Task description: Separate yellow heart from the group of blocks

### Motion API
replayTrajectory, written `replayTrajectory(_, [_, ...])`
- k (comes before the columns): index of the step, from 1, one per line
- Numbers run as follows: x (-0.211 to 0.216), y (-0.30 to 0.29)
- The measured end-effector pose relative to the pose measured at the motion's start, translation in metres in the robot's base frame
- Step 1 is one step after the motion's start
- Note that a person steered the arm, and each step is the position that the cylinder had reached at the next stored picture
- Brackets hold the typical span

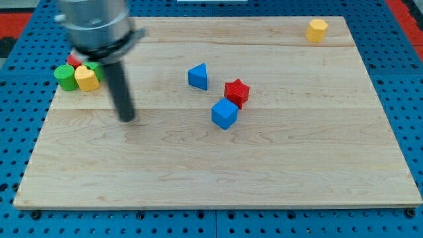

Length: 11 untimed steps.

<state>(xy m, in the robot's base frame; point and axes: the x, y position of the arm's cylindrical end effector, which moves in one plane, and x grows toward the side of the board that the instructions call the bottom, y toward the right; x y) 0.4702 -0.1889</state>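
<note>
yellow heart (pixel 86 78) sits at the view's left edge of the desk (pixel 218 172), upper-left area, packed in a small cluster: green cylinder (pixel 65 77) touching it on the view's left, a red block (pixel 74 61) just behind toward the view's top (shape not clear), and a sliver of another green block (pixel 97 68) on its right, mostly hidden by the rod. my tip (pixel 125 119) is down on the desk just to the view's right and below the heart, near but apart from it, not touching any block. end effector is a plain rod, no jaws, so nothing to open or close and it grips nothing. further out, mid-desk: blue triangular block (pixel 197 76), red star (pixel 236 92) and blue cube (pixel 224 114), the star and cube touching or nearly so, well apart from the heart's cluster. yellow hexagonal block (pixel 316 30) alone at the view's top right. progress, judged: not started in effect, the heart is in contact with its group; all of the push-out is left. no brands, labels or readable writing anywhere.
</note>
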Motion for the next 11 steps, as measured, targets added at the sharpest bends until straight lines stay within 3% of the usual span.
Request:
replayTrajectory(1, [-0.013, -0.115])
replayTrajectory(3, [-0.016, -0.116])
replayTrajectory(6, [-0.118, -0.114])
replayTrajectory(8, [-0.094, 0.004])
replayTrajectory(9, [-0.088, 0.022])
replayTrajectory(11, [-0.075, -0.024])
